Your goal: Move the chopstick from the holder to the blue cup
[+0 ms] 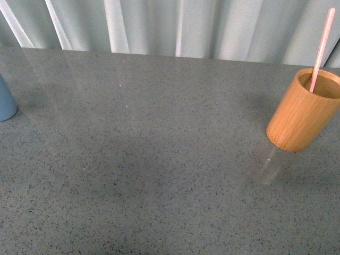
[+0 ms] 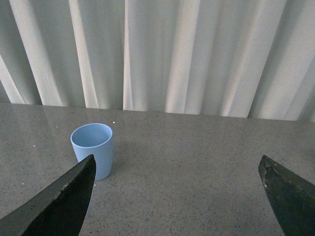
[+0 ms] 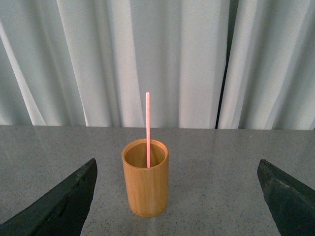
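1 chopstick [image 3: 147, 129], upright in holder [image 3: 145, 191], long axis vertical

There is one thin pale pink chopstick [image 1: 322, 49], one round orange-brown wooden holder [image 1: 300, 114], one small light blue plastic cup [image 2: 93, 147] and one grey speckled tabletop [image 1: 159, 159].

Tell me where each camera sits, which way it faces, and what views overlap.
Front view: on the robot's body, looking down over the grey table; holder with chopstick far right, blue cup at left edge; no arm shows.
Left wrist view: on the left arm, facing the blue cup and curtain; the open left gripper shows both fingers.
Right wrist view: on the right arm, facing holder and chopstick; the open right gripper shows both fingers.
Shared: front and left wrist see the blue cup; front and right wrist see the holder.
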`<state>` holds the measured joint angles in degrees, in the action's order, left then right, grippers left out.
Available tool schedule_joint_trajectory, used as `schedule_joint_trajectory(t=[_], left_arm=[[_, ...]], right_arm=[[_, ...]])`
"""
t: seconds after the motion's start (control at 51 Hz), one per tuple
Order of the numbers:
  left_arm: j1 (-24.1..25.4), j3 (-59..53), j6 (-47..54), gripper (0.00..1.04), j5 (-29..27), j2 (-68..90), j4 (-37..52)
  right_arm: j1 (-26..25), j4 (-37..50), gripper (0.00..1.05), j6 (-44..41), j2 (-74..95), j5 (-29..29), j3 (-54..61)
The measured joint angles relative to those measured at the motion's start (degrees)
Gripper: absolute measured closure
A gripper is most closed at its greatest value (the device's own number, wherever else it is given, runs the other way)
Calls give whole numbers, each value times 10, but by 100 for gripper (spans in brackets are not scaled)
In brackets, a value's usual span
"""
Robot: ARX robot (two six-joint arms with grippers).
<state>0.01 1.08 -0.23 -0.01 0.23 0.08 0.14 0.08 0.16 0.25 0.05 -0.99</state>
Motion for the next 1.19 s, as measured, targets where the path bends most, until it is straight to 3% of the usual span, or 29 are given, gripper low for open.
schedule_joint_trajectory(t=[0.392, 0.411, 0.47, 0.509, 0.705, 0.764, 0.979, 1.195], left_arm=[[0, 0, 0, 7, 0, 0, 0], [-4, 2, -6, 7, -13, 4, -6], [-28, 35, -60, 7, -126, 61, -90], [-20, 50, -94, 7, -150, 121, -99], [68, 143, -69, 7, -62, 389, 77], [75, 177, -45, 7, -59, 450, 86], [117, 344, 49, 7, -33, 718, 9], [144, 507, 76, 7, -26, 906, -39]], right_arm=[[0, 0, 10, 0, 0, 0, 0], [0, 0, 10, 0, 0, 0, 0], [0, 0, 10, 0, 0, 0, 0], [0, 0, 10, 0, 0, 0, 0], [0, 0, 10, 0, 0, 0, 0], [0, 0, 10, 0, 0, 0, 0], [0, 0, 10, 0, 0, 0, 0], [0, 0, 10, 0, 0, 0, 0]])
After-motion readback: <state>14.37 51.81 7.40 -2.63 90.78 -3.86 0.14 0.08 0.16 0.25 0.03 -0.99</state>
